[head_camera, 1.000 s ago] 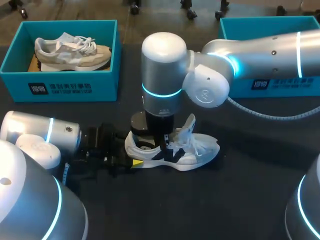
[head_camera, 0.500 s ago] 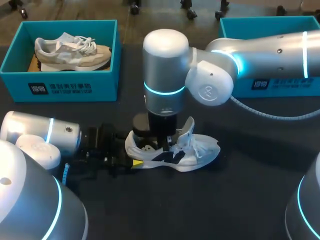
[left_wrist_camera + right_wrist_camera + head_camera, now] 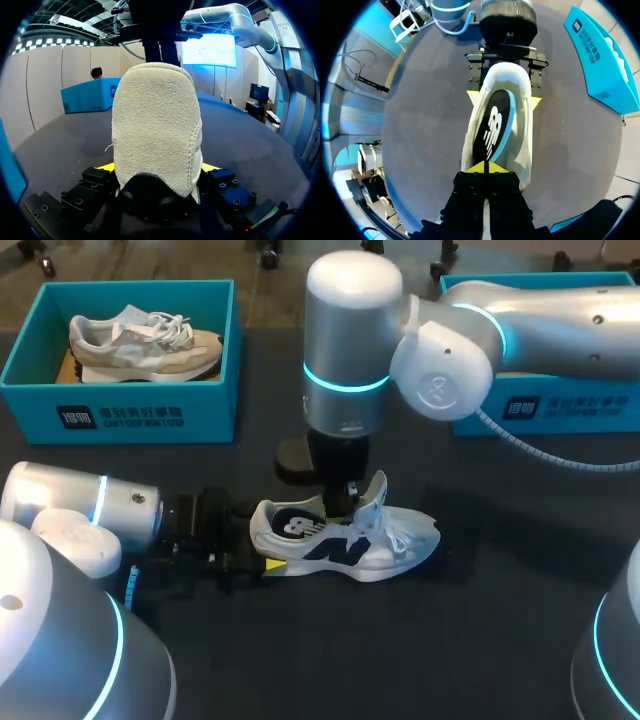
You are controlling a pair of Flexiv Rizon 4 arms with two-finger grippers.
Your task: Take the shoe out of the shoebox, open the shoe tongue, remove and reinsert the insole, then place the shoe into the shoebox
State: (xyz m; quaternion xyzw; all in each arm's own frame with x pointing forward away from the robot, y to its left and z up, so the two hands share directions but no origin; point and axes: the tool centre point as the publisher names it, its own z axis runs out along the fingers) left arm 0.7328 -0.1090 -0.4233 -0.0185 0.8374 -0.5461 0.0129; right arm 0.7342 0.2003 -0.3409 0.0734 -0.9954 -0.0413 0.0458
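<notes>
The right gripper [image 3: 485,169] hangs point-down over the mouth of the shoe [image 3: 345,545]. Its yellow tips are pressed together with nothing visible between them. Closed like that it serves as one blunt finger, which suits pushing the insole [image 3: 492,127] flat. The insole lies inside the shoe, dark printed face up, and sits tilted, with one long edge raised.

The tongue [image 3: 377,495] stands lifted just beside this gripper, so the opening is free. The left gripper [image 3: 159,170] clamps the heel [image 3: 157,125] from both sides, low against the table [image 3: 480,640]. This probably braces the shoe upright on its sole against a downward push.

Well behind it, the left box [image 3: 120,415] holds another shoe [image 3: 140,340]. The right box [image 3: 570,410] sits behind the right arm, its inside mostly hidden. The insole work looks nearly finished, and boxing the shoe is not yet done.
</notes>
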